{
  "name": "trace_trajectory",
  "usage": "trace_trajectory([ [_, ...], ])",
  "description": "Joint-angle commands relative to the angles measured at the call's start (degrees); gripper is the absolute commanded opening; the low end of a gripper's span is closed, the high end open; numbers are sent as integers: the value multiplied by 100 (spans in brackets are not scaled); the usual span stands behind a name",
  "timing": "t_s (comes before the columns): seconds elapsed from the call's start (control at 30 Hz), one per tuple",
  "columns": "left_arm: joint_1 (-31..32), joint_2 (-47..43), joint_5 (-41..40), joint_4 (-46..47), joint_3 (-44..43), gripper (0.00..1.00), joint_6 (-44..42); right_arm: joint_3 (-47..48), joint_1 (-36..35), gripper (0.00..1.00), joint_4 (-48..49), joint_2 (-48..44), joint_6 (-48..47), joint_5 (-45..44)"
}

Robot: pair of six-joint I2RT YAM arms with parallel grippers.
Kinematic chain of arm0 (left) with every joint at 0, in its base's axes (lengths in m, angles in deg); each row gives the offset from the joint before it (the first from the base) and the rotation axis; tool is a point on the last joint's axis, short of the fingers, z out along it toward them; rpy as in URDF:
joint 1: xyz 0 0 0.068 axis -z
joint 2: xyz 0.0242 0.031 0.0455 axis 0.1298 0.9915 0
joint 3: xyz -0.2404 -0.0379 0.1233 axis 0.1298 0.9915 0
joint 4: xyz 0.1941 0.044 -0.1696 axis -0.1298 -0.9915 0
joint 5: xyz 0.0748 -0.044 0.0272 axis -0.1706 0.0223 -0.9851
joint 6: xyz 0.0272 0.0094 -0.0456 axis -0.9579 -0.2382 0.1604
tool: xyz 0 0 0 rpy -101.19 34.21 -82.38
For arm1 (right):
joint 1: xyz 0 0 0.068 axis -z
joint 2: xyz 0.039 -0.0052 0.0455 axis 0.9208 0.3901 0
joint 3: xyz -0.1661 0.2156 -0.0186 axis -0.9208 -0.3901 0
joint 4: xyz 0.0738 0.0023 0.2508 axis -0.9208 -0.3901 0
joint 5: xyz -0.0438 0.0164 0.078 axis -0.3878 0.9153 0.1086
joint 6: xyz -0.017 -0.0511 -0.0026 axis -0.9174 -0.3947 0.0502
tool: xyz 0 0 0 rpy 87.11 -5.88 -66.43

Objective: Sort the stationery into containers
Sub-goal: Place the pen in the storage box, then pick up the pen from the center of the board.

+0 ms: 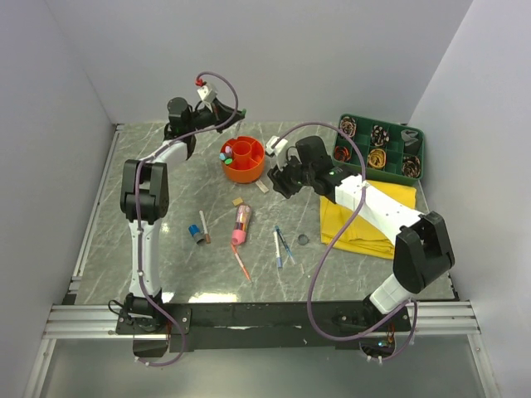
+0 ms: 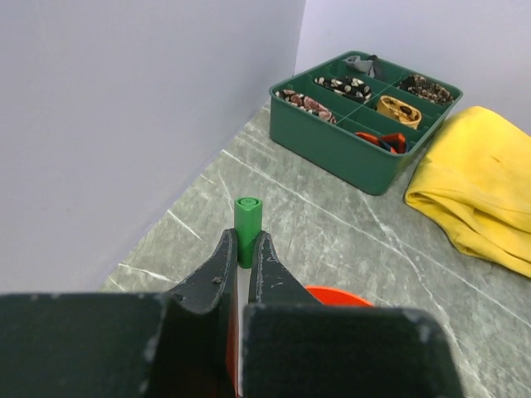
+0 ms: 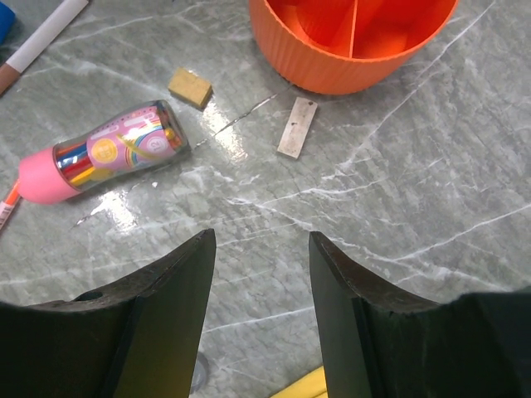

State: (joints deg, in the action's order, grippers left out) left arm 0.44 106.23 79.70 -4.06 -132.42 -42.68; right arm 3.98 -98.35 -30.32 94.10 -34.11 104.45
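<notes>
Left gripper [image 2: 241, 249] is clamped tight on a green-capped pen [image 2: 247, 217], with the cap sticking out past the fingertips. It's up above the orange organiser [image 2: 336, 295]; we only see a sliver of rim below it. Right gripper [image 3: 261, 249] has its jaws roughly half apart with nothing between them, well up over the table [image 1: 182, 191] next to the organiser. Ahead of it are the pink tube [image 3: 108, 157] lying on its side, an eraser [image 3: 189, 88] and a flat strip [image 3: 297, 127], possibly a label; we can't tell. More pens [image 1: 278, 246] lie loose mid-table. The green tray [image 2: 332, 149] sits in the back right corner, just beside the yellow cloth [image 2: 481, 182].
</notes>
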Motion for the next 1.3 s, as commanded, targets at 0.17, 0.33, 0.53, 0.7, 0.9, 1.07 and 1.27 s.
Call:
trace_trajectory([
  [0.17,-17,206,-29,437,117,1,23,223,72,56,-23,64,-17,-21],
  [0.33,-25,127,23,103,336,5,-432,214,81,56,3,117,-8,6],
  [0.53,-87,-198,58,-240,714,21,-732,311,72,56,65,152,-8,6],
  [0.7,-157,-479,59,-626,794,51,-1084,249,72,56,100,82,9,50],
  [0.9,-228,-927,32,-768,961,65,-1234,188,72,56,161,-50,44,76],
  [1.07,-386,-1558,93,-986,1049,69,-1163,126,73,56,179,-164,9,67],
  [1.27,-544,-2920,612,-4976,1287,71,-4583,-75,81,57,223,-375,-166,50],
])
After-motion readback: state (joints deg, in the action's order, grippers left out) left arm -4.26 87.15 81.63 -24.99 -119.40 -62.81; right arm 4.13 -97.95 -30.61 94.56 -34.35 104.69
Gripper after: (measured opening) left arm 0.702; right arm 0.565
